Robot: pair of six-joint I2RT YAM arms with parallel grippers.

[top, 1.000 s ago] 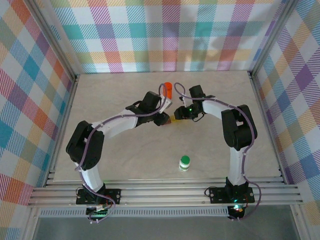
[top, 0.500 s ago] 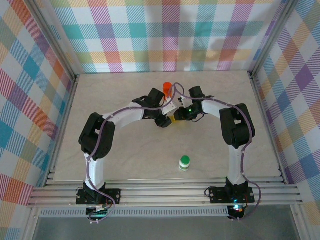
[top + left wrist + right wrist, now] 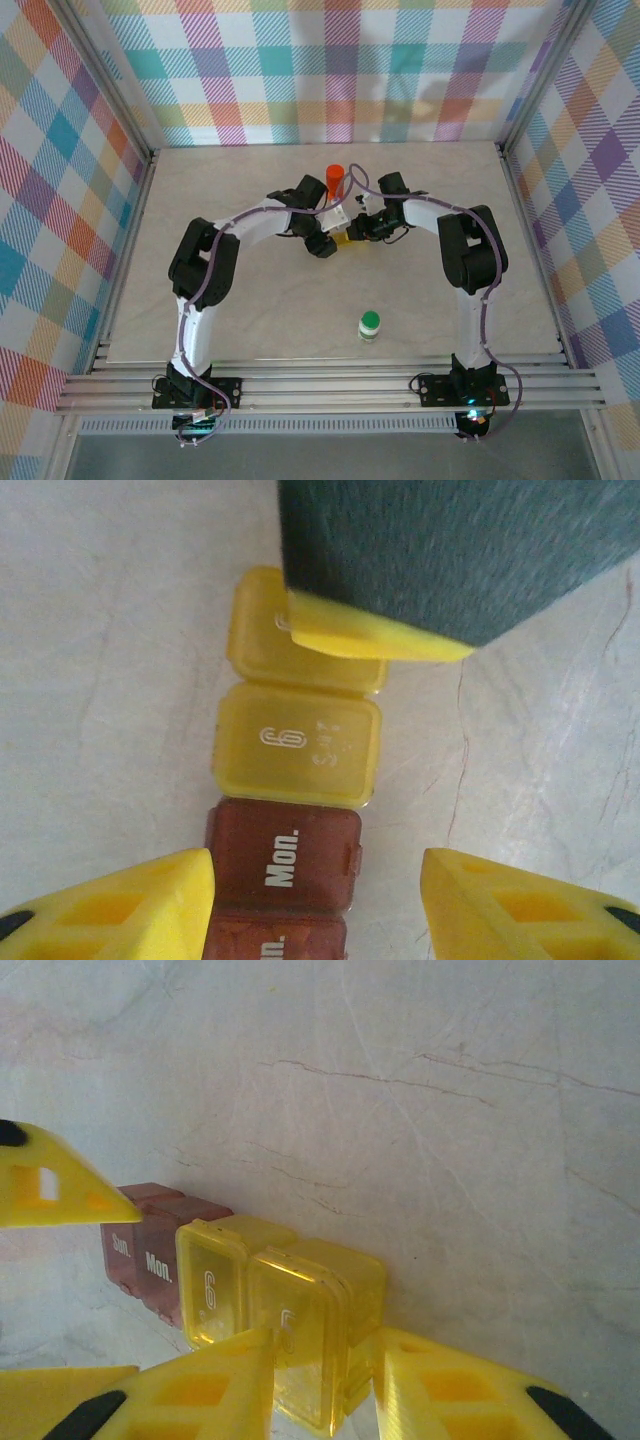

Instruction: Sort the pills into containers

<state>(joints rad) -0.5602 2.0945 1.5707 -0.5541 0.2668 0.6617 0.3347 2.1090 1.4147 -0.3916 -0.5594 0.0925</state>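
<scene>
My right gripper pinches the end lid of the yellow and brown plastic pill box, mid-way on the pale table. My left gripper hangs loose around its brown part. The lids look closed, so I guess nearly all the sorting is left.

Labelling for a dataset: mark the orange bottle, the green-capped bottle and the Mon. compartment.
orange bottle (image 3: pixel 335 178), top view, on its upper part.
green-capped bottle (image 3: pixel 370 321), top view, on its green cap.
Mon. compartment (image 3: pixel 283 858), left wrist view, on its lid.
</scene>
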